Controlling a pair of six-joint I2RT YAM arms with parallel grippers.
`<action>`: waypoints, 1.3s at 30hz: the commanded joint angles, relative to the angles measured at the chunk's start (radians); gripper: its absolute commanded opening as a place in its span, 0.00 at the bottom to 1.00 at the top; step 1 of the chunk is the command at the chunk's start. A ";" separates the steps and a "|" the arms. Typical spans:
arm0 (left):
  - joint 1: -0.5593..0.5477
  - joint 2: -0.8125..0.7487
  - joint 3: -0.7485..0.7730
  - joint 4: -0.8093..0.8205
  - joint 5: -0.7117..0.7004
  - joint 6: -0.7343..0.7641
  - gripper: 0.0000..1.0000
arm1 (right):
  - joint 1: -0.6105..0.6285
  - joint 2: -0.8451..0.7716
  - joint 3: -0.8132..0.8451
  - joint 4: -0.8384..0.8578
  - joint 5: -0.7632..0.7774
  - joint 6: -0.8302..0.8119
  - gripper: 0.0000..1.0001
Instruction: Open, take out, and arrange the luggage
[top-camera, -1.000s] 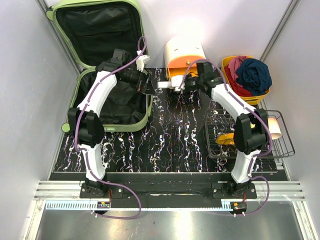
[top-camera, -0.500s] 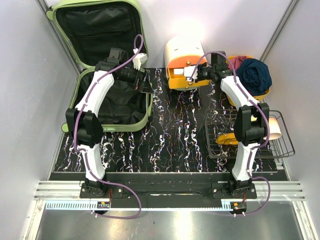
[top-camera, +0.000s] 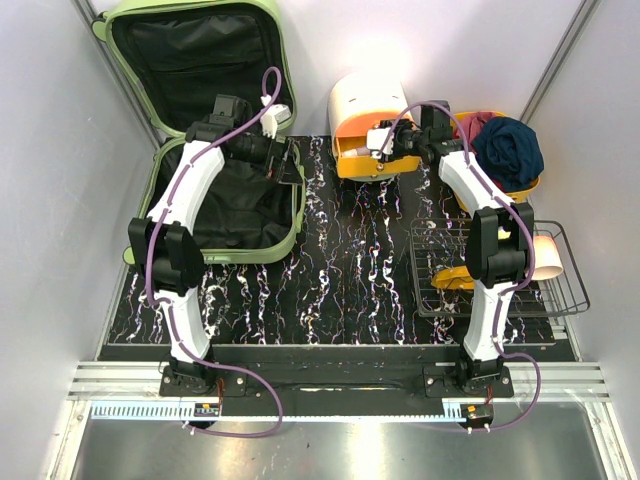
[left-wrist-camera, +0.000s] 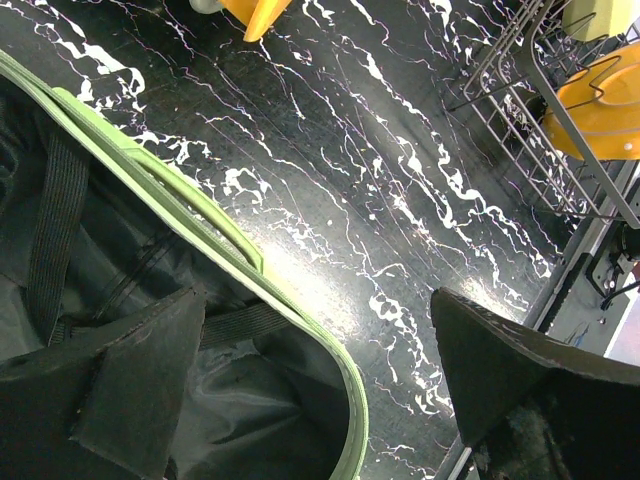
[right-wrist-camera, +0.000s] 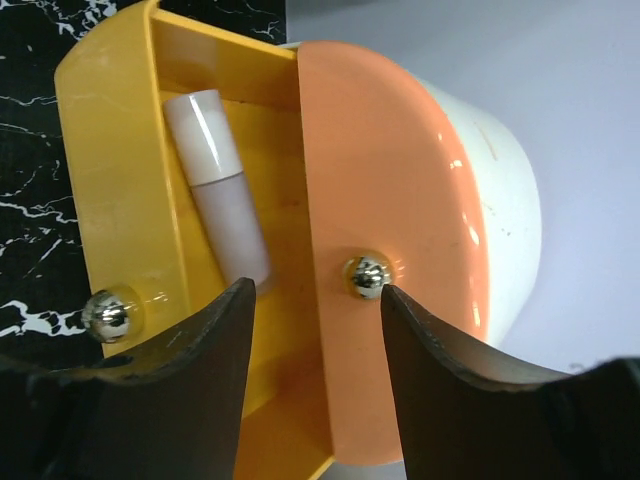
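Now right gripper (right-wrist-camera: 315, 290) parted, tube (right-wrist-camera: 225, 200) lying in drawer (right-wrist-camera: 110, 170); left gripper (left-wrist-camera: 315, 300) stays spread.

the top camera looked down from high behind the near edge over the table (top-camera: 350, 265), which both wrist views shared. the left wrist camera sat close above the luggage (left-wrist-camera: 300, 312) rim, the right close against the drawer box (right-wrist-camera: 400, 200).
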 joint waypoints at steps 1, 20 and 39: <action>0.008 -0.058 0.019 0.030 -0.005 -0.003 0.99 | -0.003 -0.029 0.046 0.083 -0.008 0.065 0.59; 0.075 -0.119 -0.096 0.185 -0.038 -0.093 0.99 | -0.003 -0.147 -0.192 0.047 -0.039 0.671 0.34; 0.236 -0.231 -0.299 0.479 -0.077 -0.199 0.99 | -0.022 -0.027 -0.029 0.296 0.050 1.140 0.40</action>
